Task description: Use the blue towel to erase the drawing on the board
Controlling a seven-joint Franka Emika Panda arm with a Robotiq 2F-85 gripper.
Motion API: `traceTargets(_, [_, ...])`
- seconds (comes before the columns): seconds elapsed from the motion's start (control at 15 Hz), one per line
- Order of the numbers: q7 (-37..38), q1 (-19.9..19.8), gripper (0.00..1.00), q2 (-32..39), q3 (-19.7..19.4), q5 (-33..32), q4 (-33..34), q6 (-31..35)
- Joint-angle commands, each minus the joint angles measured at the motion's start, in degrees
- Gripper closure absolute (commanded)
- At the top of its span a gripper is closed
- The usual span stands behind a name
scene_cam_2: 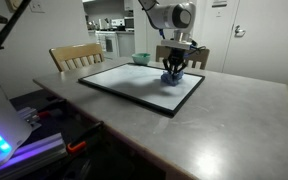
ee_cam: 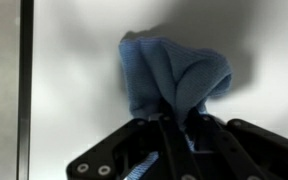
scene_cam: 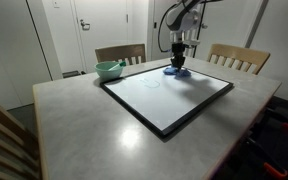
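Blue towel (ee_cam: 174,75) is clenched in the pincer (ee_cam: 181,128) and held down on the board (scene_cam: 174,102), apparently for wiping it.

Towel (ee_cam: 174,70) pinched in gripper (ee_cam: 180,128): plain blue. Gripper: black. Board (scene_cam: 174,105) beneath gripper: white face, black frame. Bowl (scene_cam: 108,69), well apart from gripper: pale green. Table (scene_cam: 84,135): mottled grey.
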Motion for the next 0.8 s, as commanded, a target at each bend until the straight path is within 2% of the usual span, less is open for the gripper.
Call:
traceTargets(0.0, [4.4, 2.8, 0.96, 1.3, 0.4, -0.3, -2.9, 3.9])
traceTargets(0.2, [8.6, 4.9, 0.96, 0.7, -0.6, -1.3, -2.9, 3.2])
traceTargets(0.53, [19.9, 10.5, 0.96, -1.7, -3.9, -6.7, -3.7, -1.1])
traceTargets(0.73, [22.0, 12.5, 0.96, -2.1, -3.4, -8.2, -3.4, -3.9])
